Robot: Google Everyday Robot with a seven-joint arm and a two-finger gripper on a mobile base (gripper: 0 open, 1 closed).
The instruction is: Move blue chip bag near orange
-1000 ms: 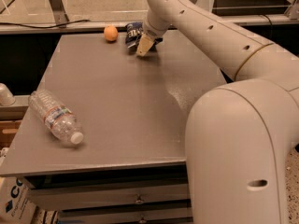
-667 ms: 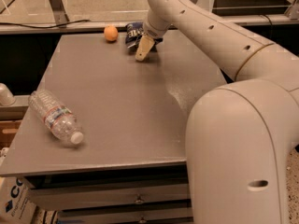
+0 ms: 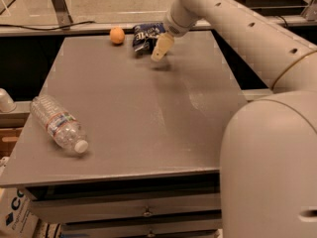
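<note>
The blue chip bag [image 3: 145, 36] lies crinkled on the grey table [image 3: 133, 108] near its far edge. The orange [image 3: 117, 35] sits just left of the bag, a small gap apart. My gripper [image 3: 160, 47] hangs at the bag's right front side, just above the table, and covers part of the bag's right end. I cannot tell whether it touches the bag.
A clear plastic water bottle [image 3: 58, 125] lies on its side near the table's front left corner. My white arm [image 3: 247, 38] and body [image 3: 270, 167] fill the right side. Drawers [image 3: 143, 209] sit under the table's front edge.
My gripper has shifted slightly to the right beside the bag. The bag, the orange and the bottle have stayed where they were.
</note>
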